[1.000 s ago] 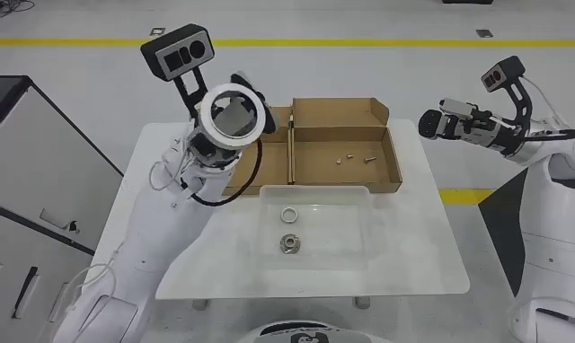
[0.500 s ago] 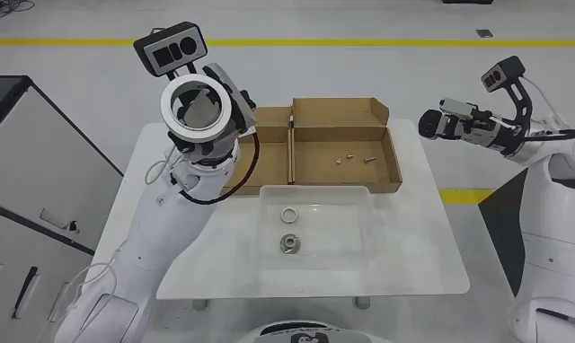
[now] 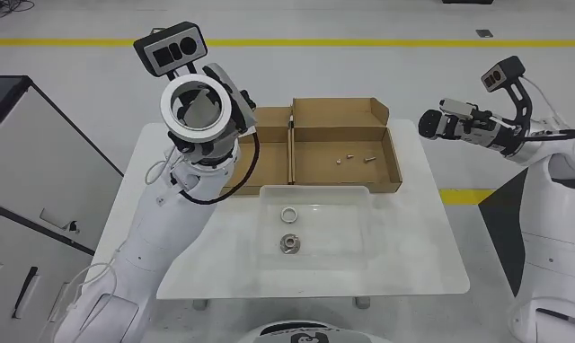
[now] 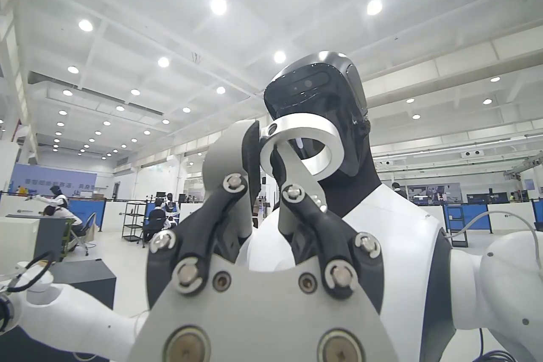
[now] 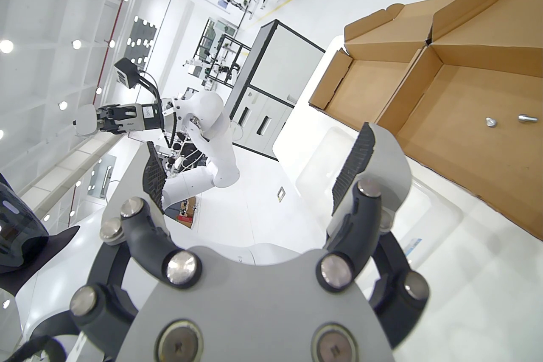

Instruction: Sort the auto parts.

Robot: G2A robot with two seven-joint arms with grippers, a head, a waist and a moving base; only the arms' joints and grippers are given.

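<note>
ring (image 4: 302, 124) shifted leftward | left jaws pinch its rim | right jaws wide

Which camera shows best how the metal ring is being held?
The left wrist view: the ring sits close up, its rim pinched between the left hand's fingers. The top view shows its round face, with the grip behind it. The right wrist view shows it as a small pale shape far off.

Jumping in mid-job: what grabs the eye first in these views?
The left gripper holds a silver metal ring high over the white table. On it, a small pale ring and a grey metal part lie in the clear plastic tray; the right gripper hangs open beside the brown cardboard box.
</note>
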